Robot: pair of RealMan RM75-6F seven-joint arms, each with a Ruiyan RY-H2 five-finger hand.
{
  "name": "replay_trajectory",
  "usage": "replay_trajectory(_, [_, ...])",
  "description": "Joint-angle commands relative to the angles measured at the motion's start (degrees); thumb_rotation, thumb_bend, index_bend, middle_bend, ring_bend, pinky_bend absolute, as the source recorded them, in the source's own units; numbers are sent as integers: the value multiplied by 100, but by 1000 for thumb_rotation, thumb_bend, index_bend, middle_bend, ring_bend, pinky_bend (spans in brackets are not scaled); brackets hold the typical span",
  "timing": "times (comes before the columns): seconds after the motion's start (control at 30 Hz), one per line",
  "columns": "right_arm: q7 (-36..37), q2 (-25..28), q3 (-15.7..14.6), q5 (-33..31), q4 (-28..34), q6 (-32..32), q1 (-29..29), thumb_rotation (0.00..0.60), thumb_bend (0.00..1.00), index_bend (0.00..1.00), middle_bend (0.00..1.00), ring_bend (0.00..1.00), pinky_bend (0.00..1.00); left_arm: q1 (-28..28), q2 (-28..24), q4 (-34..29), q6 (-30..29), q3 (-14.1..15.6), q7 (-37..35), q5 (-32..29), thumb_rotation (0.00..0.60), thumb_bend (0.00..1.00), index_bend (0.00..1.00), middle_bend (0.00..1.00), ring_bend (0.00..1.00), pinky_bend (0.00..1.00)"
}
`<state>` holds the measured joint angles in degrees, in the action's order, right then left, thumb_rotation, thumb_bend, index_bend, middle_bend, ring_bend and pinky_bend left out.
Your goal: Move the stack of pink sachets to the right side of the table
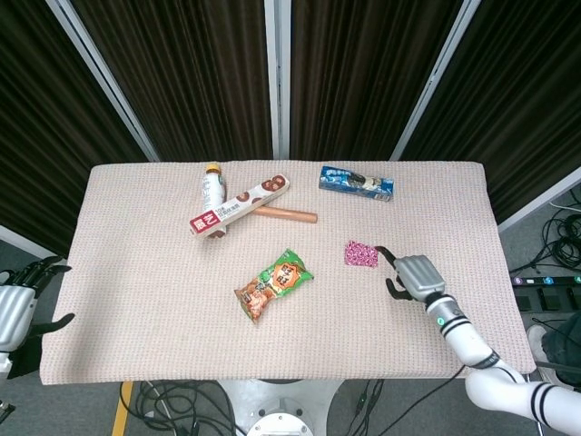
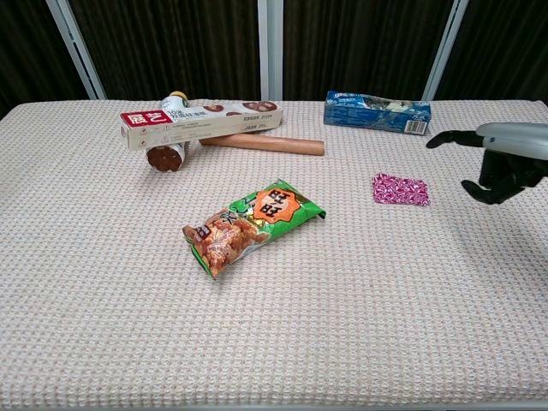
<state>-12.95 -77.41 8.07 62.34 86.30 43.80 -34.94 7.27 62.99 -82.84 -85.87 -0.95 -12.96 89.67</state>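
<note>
The stack of pink sachets [image 1: 361, 254] [image 2: 400, 189] lies flat on the table, right of centre. My right hand [image 1: 410, 275] [image 2: 501, 161] hovers just right of the stack, fingers apart and curved downward, holding nothing and not touching it. My left hand [image 1: 18, 310] stays off the table's left edge, fingers spread and empty; the chest view does not show it.
A green snack bag [image 1: 274, 285] lies near the centre. At the back are a long red-and-white box [image 1: 240, 206], a small bottle [image 1: 211, 185], a wooden rod [image 1: 286, 214] and a blue biscuit box [image 1: 356, 183]. The woven table cover [image 1: 136, 300] reaches the right edge.
</note>
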Motion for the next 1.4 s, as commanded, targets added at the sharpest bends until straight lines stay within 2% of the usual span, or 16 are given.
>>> replay_trajectory(0.03, [-1045, -690, -13, -861, -304, -169, -645, 583, 518, 82, 1000, 1000, 1000, -6, -44, 45, 0, -9, -107, -14, 600, 0, 312, 285, 234, 345])
replay_trajectory(0.37, [-2046, -1527, -121, -2047, -869, 12, -1252, 595, 540, 94, 1000, 1000, 1000, -3, -104, 111, 1, 8, -460, 36, 600, 0, 312, 285, 234, 344])
replay_trajectory(0.7, [-2612, -1783, -269, -2789, -1183, 408, -1391, 583, 533, 99, 1000, 1000, 1000, -5, -80, 236, 25, 23, -659, 40, 600, 0, 312, 285, 234, 345])
replay_trajectory(1.4, [-2738, -1914, -432, -3157, -1484, 157, -1518, 578, 533, 109, 1000, 1000, 1000, 8, -110, 168, -15, 50, -598, 134, 600, 0, 313, 285, 234, 345])
